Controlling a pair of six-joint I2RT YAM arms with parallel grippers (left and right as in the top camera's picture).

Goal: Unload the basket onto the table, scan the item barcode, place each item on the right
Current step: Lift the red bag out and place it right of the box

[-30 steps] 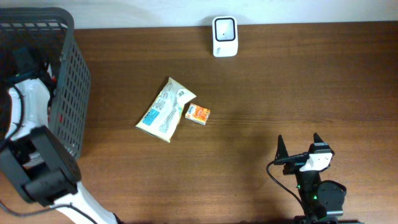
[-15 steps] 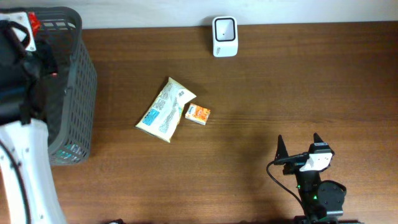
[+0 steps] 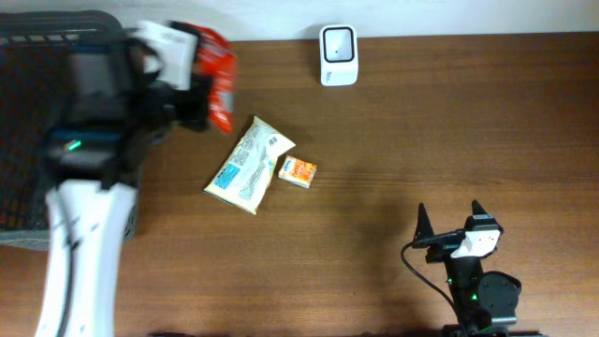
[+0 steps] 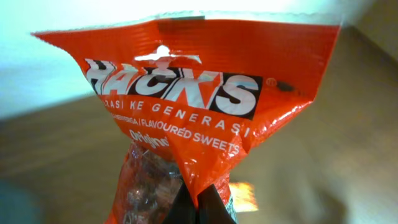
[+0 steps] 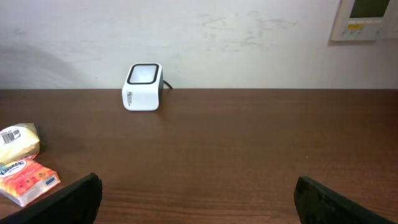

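Observation:
A red-orange sweets bag (image 3: 218, 82) hangs above the table's back left, pinched at its lower edge by my left gripper (image 3: 198, 105), which is shut on it. In the left wrist view the bag (image 4: 205, 93) fills most of the frame, its "HACKS" label facing the camera, with the dark fingertips of the left gripper (image 4: 199, 210) closed on a fold. No barcode shows on the bag. The white scanner (image 3: 338, 54) stands at the back edge, well right of the bag; the right wrist view shows the scanner (image 5: 143, 87) too. My right gripper (image 3: 451, 221) rests open and empty at the front right, its jaws spread wide (image 5: 199, 199).
A dark mesh basket (image 3: 37, 19) sits at the far left under my left arm. A cream pouch (image 3: 248, 164) and a small orange box (image 3: 298, 171) lie mid-table; from the right wrist the pouch (image 5: 18, 140) and box (image 5: 28, 180) appear at the left.
My left arm has come up out of the basket and swung right over the table with the sweets bag in its grip. The right arm has not moved.

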